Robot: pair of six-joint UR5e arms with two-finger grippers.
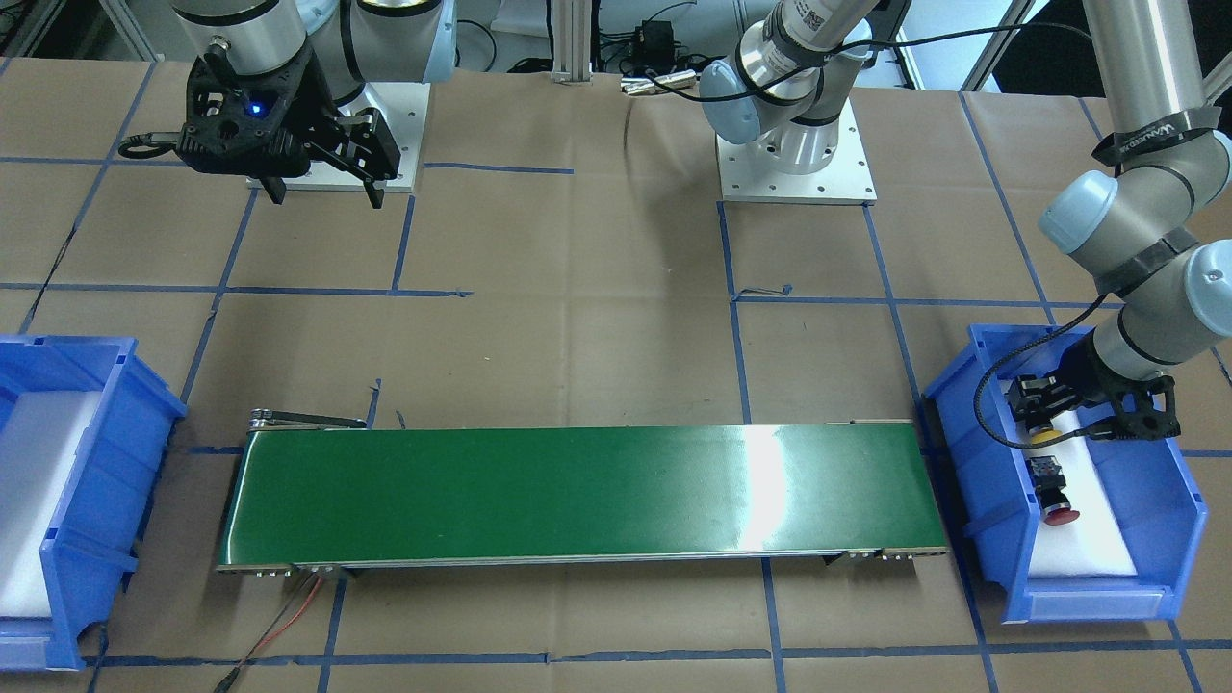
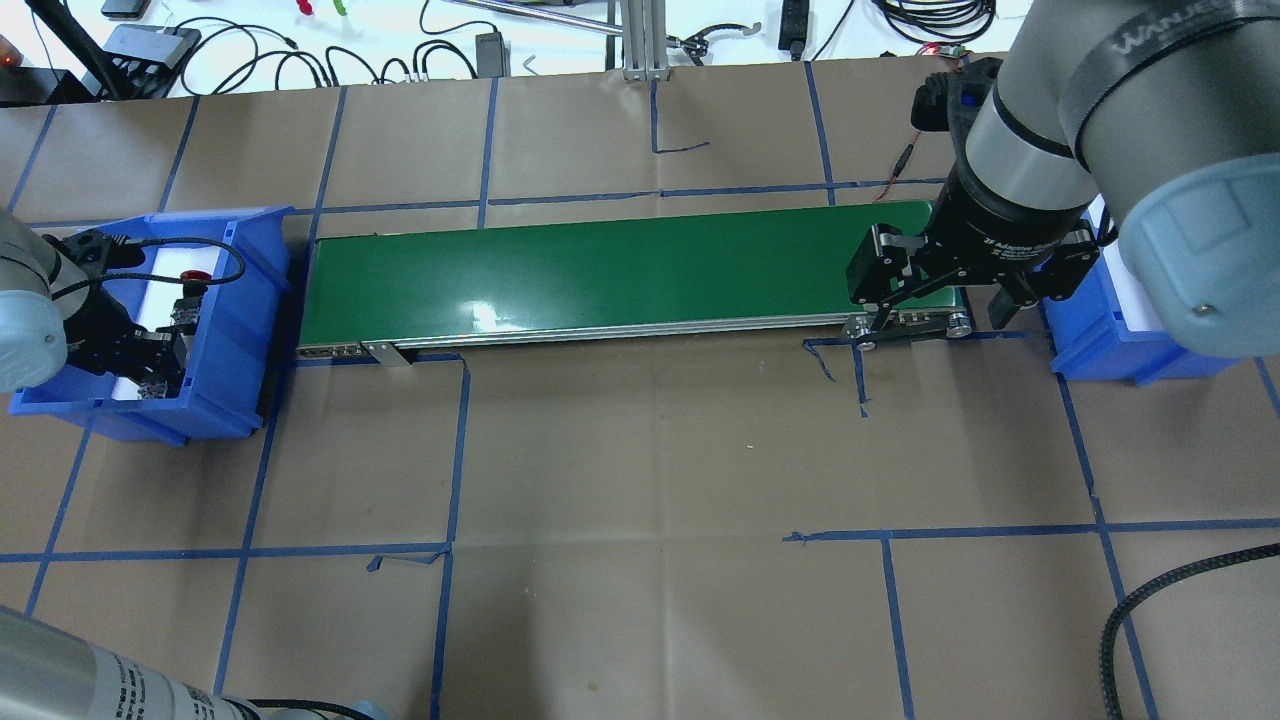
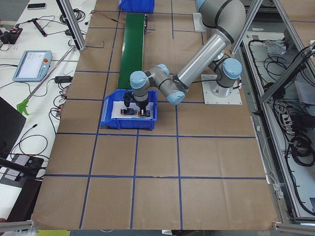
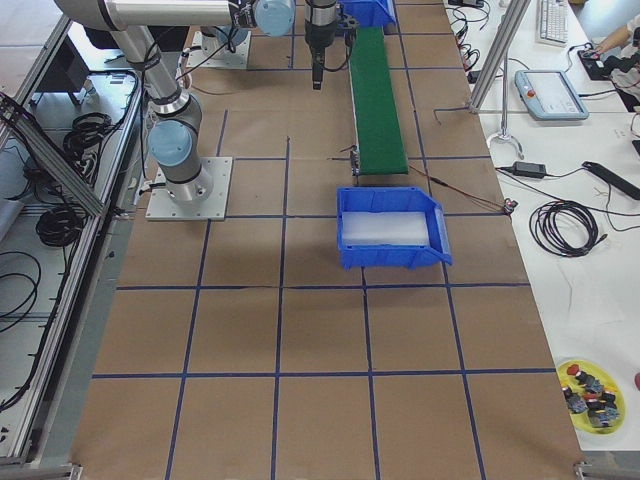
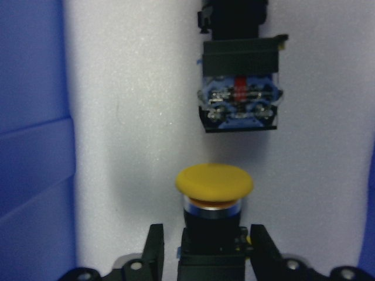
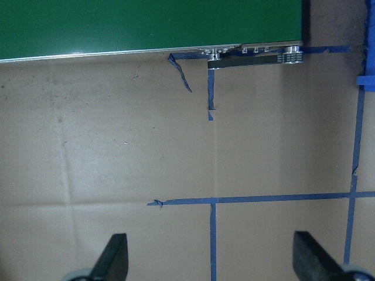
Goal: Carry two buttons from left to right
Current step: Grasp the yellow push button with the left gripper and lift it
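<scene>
The main risk we see is a poor grip on the yellow button (image 5: 214,178). The left hand (image 5: 206,234) straddles its black body low down, behind the cap. The wide cap juts forward of the fingers (image 5: 155,246), so if they close off-centre, the button could twist or tip out as it lifts. The gap on one side looks thinner than on the other. One finger may therefore meet the body first and nudge it across the white foam (image 5: 129,117).

The red button (image 1: 1052,493) lies near, just ahead of the yellow cap on the same foam. A skewed lift or a dragged button could knock it. The left bin (image 1: 991,481) walls stand close beside the wrist, and a black cable loops over the rim, so a hasty pull-out could snag.

Both buttons sit in that bin at the robot's left, and nothing lies on the green belt (image 1: 577,491). We judge the transport barely begun.

The left hand is partly open around the yellow button's body. Its fingers sit just beside the body, and a sliver of foam shows on at least one side, so we judge it not yet clamped.

The right hand (image 2: 940,300) hangs spread wide above the counter (image 1: 577,318) by the belt's far end, near the right bin (image 1: 96,452). It holds and touches nothing.
</scene>
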